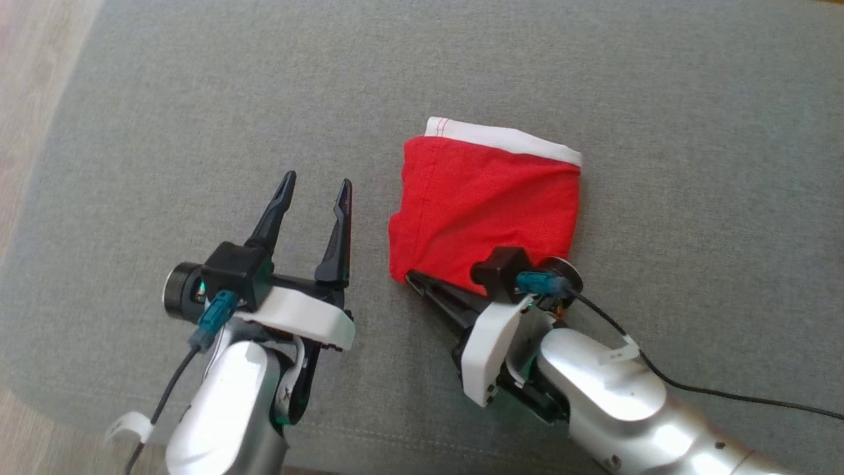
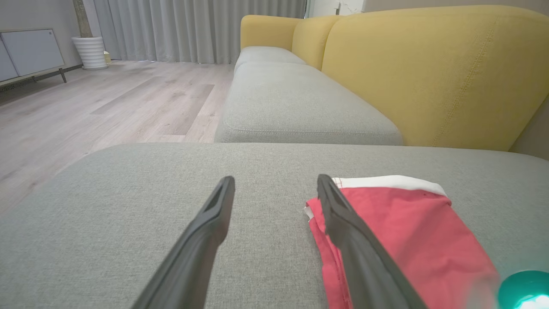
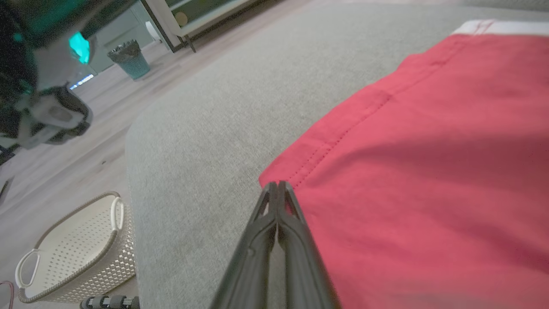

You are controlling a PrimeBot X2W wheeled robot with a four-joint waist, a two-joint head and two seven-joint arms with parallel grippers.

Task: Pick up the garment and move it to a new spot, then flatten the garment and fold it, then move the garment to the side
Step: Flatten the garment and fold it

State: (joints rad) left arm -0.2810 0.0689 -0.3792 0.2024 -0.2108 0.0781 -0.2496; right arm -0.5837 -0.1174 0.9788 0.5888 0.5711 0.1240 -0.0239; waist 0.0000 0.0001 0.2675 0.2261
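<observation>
Head view: garment (image 1: 484, 204) corner lies at closed right gripper (image 1: 411, 276)

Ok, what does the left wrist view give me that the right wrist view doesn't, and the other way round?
Left wrist view adds, past its open left tool, a yellow fabric sofa backrest, grey curtains and a white ribbed planter. Right wrist view adds the shut right tool at a corner of the red folded garment with white waistband, a white perforated basket on the floor and a teal waste bin. Both share that garment, the grey fabric cushion and the pale wooden floor.
</observation>
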